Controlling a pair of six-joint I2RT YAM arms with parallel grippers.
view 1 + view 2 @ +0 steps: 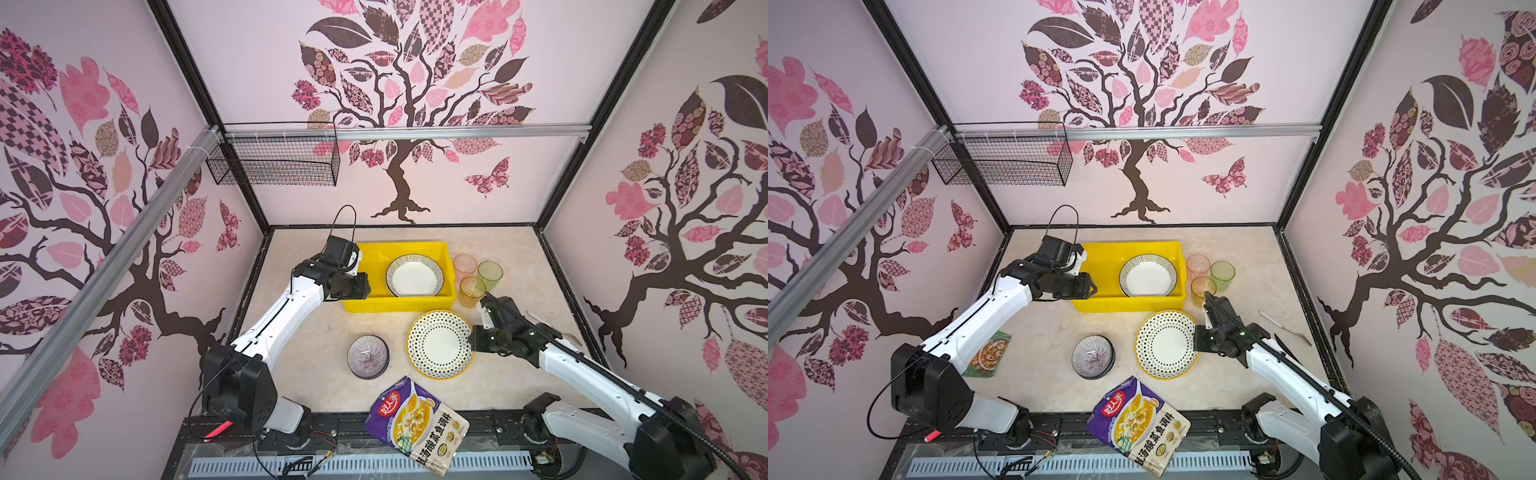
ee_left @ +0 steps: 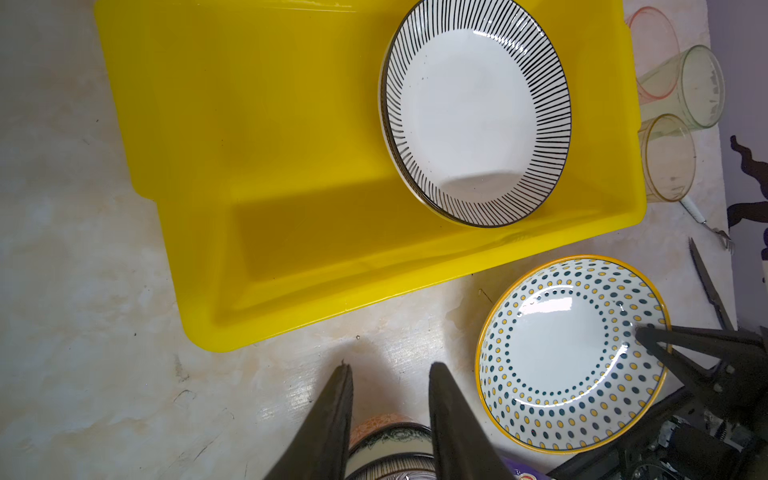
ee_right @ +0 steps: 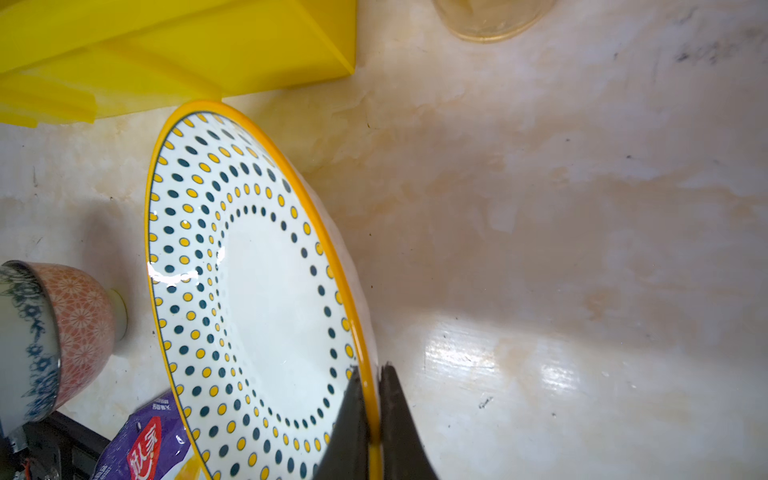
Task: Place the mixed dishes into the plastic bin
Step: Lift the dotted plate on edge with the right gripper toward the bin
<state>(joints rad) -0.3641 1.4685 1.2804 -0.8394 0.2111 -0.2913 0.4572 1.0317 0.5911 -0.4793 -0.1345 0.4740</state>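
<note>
One plate (image 1: pixel 414 276) lies in the bin (image 1: pixel 374 257), a second plate (image 1: pixel 437 344) just before it, tumblers (image 1: pixel 490 274) right of it.

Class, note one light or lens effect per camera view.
Both top views: wide lens splays the frame posts; left wrist view: shadow crosses the yellow bin floor, glare on the dotted plate; right wrist view: bright glare on the table.

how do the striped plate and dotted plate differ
The striped plate has black lines on its border; the dotted plate has teal and yellow dots and a yellow edge. The striped plate sits inside the yellow bin; the dotted plate is outside it. The right gripper is shut on the dotted plate's rim; nothing holds the striped plate. Both are round with white centres.
</note>
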